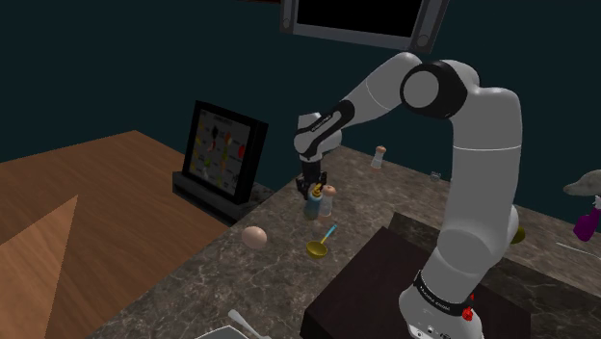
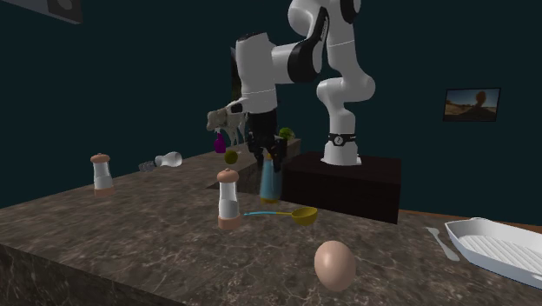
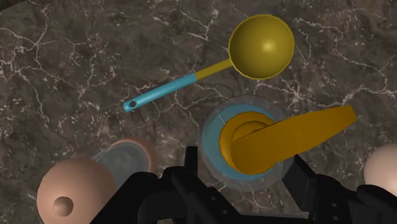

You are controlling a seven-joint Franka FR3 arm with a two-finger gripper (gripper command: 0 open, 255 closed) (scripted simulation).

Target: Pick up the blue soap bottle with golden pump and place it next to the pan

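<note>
The blue soap bottle (image 1: 313, 206) (image 2: 269, 179) stands upright on the dark marble counter (image 1: 289, 279), its golden pump (image 3: 280, 137) seen from above in the wrist view. My black gripper (image 1: 311, 185) (image 2: 265, 155) (image 3: 247, 167) reaches straight down over it, and its fingers (image 3: 194, 162) are open around the bottle's top just under the pump. The white ridged pan (image 2: 499, 249) (image 1: 220, 333) lies far off at the counter's end, at the second exterior view's lower right.
A shaker with a tan cap (image 1: 329, 202) (image 2: 228, 200) (image 3: 70, 191) stands right beside the bottle. A gold ladle with a blue handle (image 1: 320, 246) (image 2: 291, 214) (image 3: 261, 48) and an egg (image 1: 254, 236) (image 2: 334, 265) lie toward the pan. Another shaker (image 2: 102, 171) and a purple spray bottle (image 1: 586, 221) stand farther away.
</note>
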